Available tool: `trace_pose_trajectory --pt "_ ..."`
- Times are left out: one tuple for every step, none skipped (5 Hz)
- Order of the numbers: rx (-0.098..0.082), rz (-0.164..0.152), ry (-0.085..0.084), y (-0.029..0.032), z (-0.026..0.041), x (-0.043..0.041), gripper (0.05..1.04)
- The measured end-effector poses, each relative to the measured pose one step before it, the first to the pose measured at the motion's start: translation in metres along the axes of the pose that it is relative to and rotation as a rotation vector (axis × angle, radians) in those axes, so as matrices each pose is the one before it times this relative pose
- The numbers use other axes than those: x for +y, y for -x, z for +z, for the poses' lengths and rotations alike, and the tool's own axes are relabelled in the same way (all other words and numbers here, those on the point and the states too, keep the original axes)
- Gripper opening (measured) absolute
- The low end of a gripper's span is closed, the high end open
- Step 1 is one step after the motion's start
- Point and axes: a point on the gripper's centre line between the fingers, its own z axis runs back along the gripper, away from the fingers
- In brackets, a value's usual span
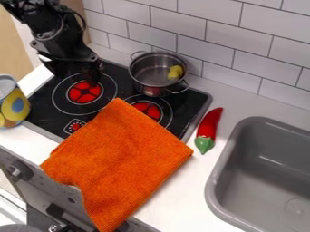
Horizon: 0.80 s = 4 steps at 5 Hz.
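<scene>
An orange cloth [121,161] lies nearest, its long axis slanting from the stove top [48,111] across the counter [176,195] and down over the front edge, hiding part of the control panel [45,183] and the stove's front edge. At the stove's front left corner stands a can [13,106], cut off by the view. On the right, a sink [257,181] is also cut off; between it and the stove's right edge lies a red pepper [209,125], green end toward the front, tip toward the wall [212,45]. Farther back, the metal pot [142,84] sits upright at the stove's back edge, its two handles on a slanting line; the yellow thing [175,72] inside is hard to identify. Just left of the pot, the dark gripper [92,78] hangs over the left burner [84,92]; how its jaws stand cannot be told.
</scene>
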Motion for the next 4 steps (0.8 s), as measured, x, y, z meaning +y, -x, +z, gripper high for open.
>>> trace_pose_trajectory --pt "0.0296 0.0121 0.0126 0.00631 -0.00564 -0.00237 0.999" --pt "0.0326 0.0505 0.0342 0.00213 0.00026 -0.01195 0.999" --pt "-0.0491 0.0673 0.0356 -0.01003 0.00960 -0.00976 0.999" --pt "-0.0655 0.0794 0.0326 -0.01122 0.00460 -0.01271 0.999"
